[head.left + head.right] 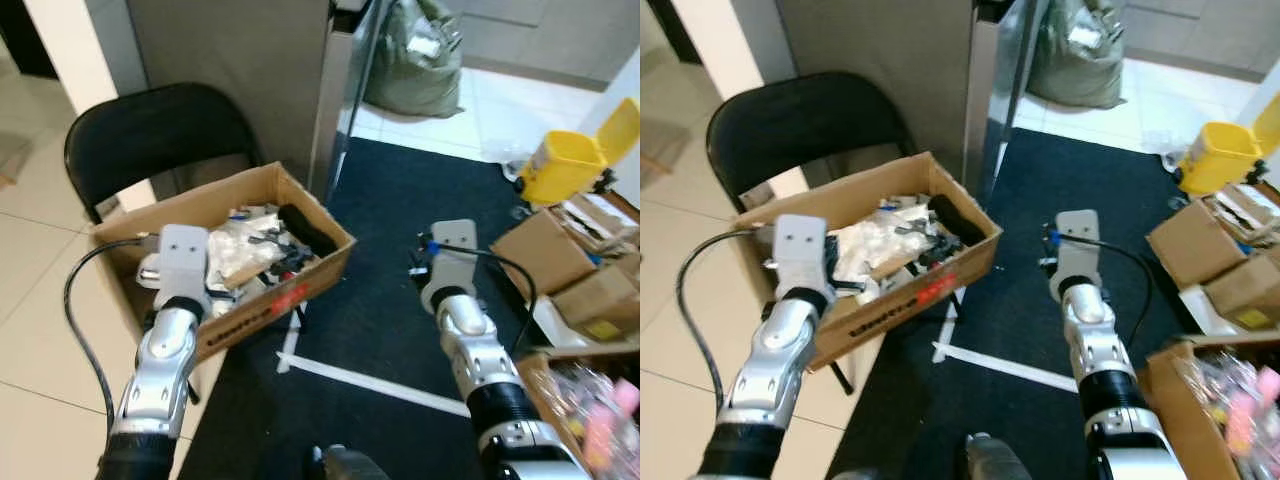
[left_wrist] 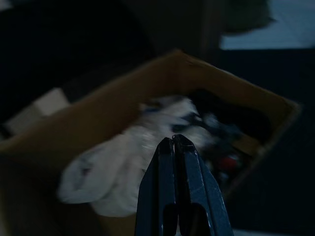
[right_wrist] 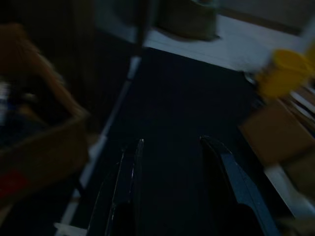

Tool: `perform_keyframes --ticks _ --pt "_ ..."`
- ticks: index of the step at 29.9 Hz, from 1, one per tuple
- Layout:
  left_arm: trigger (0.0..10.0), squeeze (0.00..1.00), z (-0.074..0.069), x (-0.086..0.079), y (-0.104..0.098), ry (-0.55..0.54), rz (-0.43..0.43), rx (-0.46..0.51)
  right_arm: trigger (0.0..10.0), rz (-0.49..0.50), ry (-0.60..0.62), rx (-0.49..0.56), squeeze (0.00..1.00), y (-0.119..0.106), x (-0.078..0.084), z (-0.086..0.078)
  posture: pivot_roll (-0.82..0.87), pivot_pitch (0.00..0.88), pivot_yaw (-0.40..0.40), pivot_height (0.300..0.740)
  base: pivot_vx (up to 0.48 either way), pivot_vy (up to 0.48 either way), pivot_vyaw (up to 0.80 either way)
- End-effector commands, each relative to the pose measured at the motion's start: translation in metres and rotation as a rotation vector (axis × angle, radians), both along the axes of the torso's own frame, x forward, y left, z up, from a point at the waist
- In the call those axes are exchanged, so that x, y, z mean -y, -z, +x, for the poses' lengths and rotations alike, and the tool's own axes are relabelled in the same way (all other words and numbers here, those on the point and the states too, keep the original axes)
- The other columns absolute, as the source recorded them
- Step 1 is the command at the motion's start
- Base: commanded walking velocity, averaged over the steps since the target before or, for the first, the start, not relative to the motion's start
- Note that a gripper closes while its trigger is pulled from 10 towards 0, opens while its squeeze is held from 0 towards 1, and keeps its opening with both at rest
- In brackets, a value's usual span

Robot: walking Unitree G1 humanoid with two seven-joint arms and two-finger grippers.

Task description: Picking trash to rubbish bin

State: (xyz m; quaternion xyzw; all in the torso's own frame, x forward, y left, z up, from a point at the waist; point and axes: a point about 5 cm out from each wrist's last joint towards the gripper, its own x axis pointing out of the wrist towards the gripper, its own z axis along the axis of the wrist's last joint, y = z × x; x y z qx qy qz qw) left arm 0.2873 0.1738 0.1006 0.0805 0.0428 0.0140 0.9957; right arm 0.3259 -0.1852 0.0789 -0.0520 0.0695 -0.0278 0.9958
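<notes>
Your target: an open cardboard box (image 1: 300,262) of trash resting on a black folding chair (image 1: 150,130), stuffed w/ crumpled white plastic (image 2: 123,167) and dark odds and ends, red print on its front wall. Your left gripper (image 2: 173,140) hangs over the box, fingers pressed together w/ nothing between them; the white plastic lies just beyond the tips. Your right gripper (image 3: 172,142) hovers above the dark carpet (image 1: 400,230), fingers spread wide and empty, box off to its left. Ahead of those tips: a yellow bin (image 1: 565,165); brown cartons (image 1: 545,250) nearby at right.
</notes>
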Motion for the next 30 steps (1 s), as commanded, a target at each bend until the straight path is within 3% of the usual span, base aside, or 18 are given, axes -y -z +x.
perform_keyframes --ticks 1,11,22,30 --pt "10.0 0.00 -0.002 -0.001 0.010 0.027 0.025 -0.047 10.0 0.011 0.030 -0.062 0.00 0.017 0.002 -0.010 0.06 0.032 -0.029 0.740 0.000 0.000 -0.80" --pt "10.0 0.00 0.003 0.002 0.010 0.084 0.037 -0.052 10.0 0.039 0.067 -0.109 0.00 0.033 0.000 -0.021 0.06 0.000 0.007 0.740 0.000 0.000 -0.80" --pt "10.0 0.00 0.007 -0.008 0.004 -0.023 -0.006 -0.001 10.0 0.020 0.045 -0.116 0.00 0.035 -0.004 -0.021 0.07 0.000 -0.038 0.740 0.000 0.000 -0.80" --pt "10.0 0.00 0.001 -0.005 0.011 -0.001 0.010 -0.019 10.0 0.004 0.027 -0.117 0.00 0.035 -0.004 -0.020 0.07 0.007 -0.055 0.740 0.000 0.000 -0.80"
